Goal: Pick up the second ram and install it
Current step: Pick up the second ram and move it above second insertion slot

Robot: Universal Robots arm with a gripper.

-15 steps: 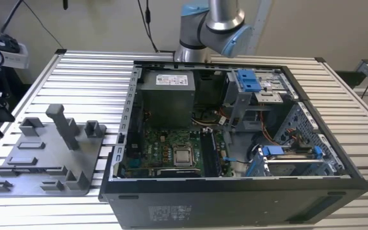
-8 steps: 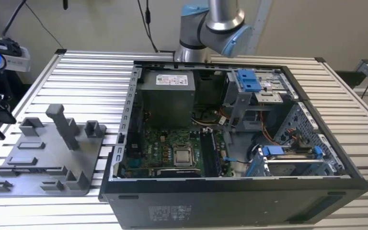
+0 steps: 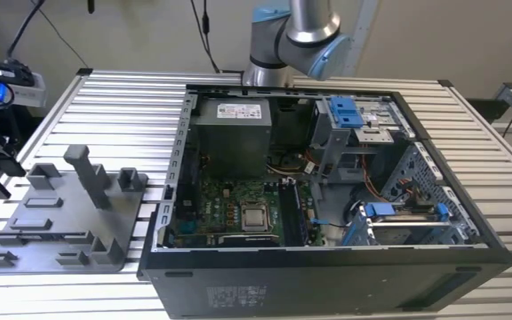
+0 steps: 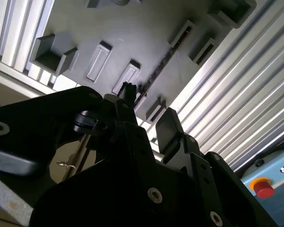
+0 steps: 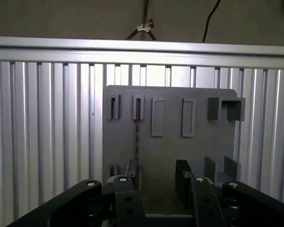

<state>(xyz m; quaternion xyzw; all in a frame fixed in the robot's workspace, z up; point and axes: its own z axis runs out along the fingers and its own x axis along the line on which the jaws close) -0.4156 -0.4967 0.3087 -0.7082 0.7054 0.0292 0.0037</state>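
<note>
Soft, even overhead light fell on the grey tray (image 3: 61, 227) in the exterior view, so its pegs threw only faint shadows, while the open computer case (image 3: 327, 200) beside the tray was dim and shadowed inside. In both wrist views the ribbed metal tabletop (image 5: 38, 132) around the tray glared almost white in stripes. The gripper (image 5: 157, 170) before the tray was an underexposed, near-black silhouette.

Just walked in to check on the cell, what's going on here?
The robot arm's gripper hangs open above the grey tray, holding nothing. The second ram stands on edge in a tray slot, not yet picked up. The open computer case sits beside the tray in the exterior view.
</note>
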